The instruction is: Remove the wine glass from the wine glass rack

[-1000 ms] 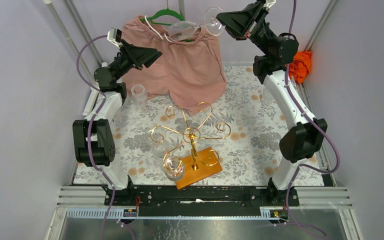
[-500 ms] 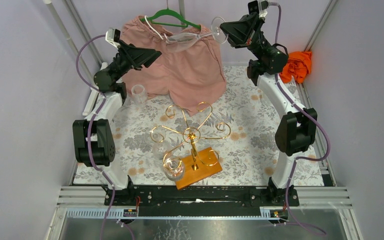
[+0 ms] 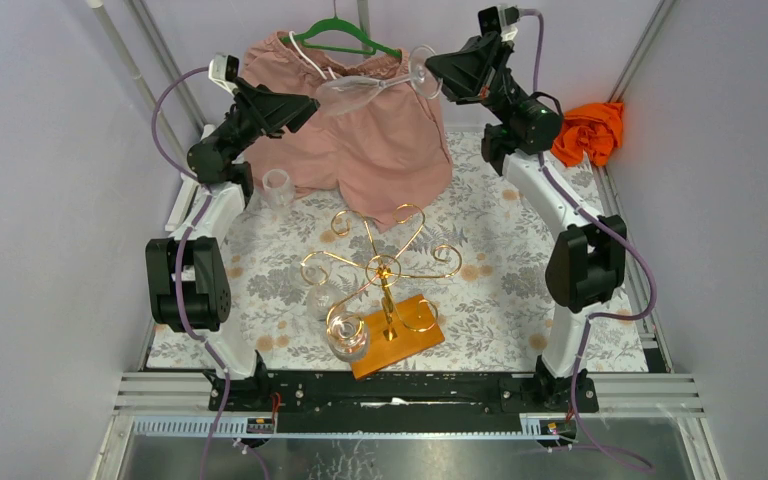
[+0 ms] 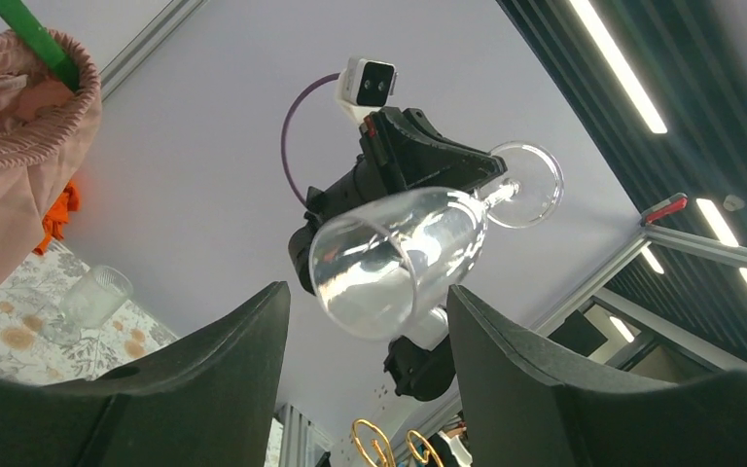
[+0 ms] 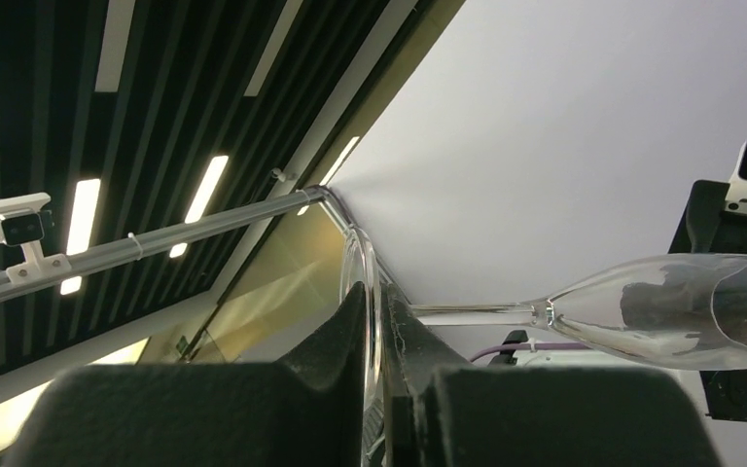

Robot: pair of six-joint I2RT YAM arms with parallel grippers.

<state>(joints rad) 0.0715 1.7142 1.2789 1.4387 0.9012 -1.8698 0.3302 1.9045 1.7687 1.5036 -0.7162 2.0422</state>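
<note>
Enclosing the floral tabletop: plain lilac walls.

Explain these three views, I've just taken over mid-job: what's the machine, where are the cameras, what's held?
Two robot arms are bolted at the near edge of a table with a floral cloth. The wide picture looks down from above and behind them; the other two come from a camera on each wrist. The right gripper is shut on the foot of a wine glass, held sideways high at the back. The left gripper is open, its fingers facing the bowl. Below are the wine glass rack, a second glass beside its wooden base, and a ribbed tumbler. Pink shorts hang on a green hanger behind.
</note>
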